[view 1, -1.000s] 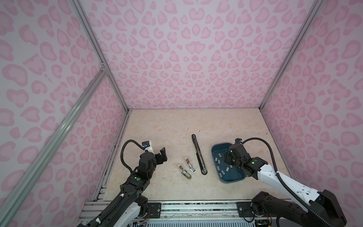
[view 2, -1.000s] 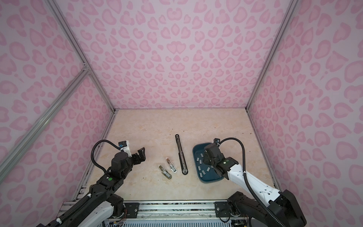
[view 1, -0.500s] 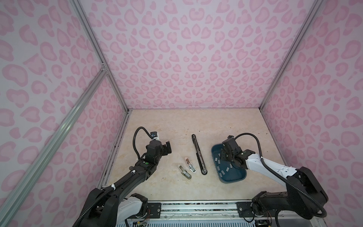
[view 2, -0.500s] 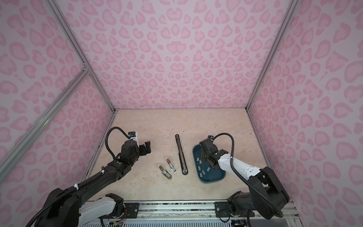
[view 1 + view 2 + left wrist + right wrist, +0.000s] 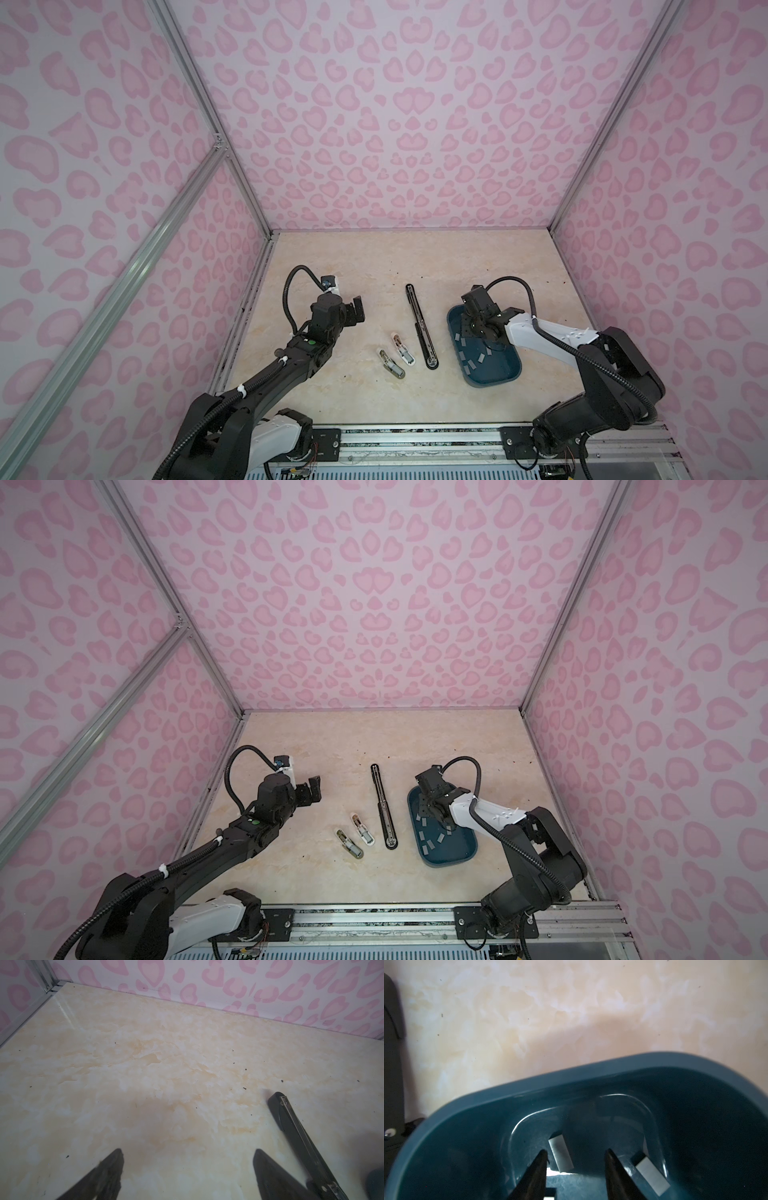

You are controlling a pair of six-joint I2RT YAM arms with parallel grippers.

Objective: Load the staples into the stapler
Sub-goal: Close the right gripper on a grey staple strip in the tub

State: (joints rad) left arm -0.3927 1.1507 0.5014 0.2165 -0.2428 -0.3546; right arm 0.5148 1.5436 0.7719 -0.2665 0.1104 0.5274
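Small flat grey metal staple strips (image 5: pixel 561 1155) lie scattered in a dark teal oval plastic tray (image 5: pixel 591 1071) — one sits between the right gripper's (image 5: pixel 575 1150) parted jaws, not clamped. The long black stapler (image 5: pixel 420 326) lies beside the tray. The left gripper (image 5: pixel 188 1150) hovers over the beige marbled table (image 5: pixel 145 1064), its jaws wide apart.

Two small staplers (image 5: pixel 403 352) lie at lower centre, one long black stapler (image 5: pixel 420 326) beside them, and one blue tray (image 5: pixel 494 383) at lower right with at least seven staples (image 5: pixel 468 367) showing.
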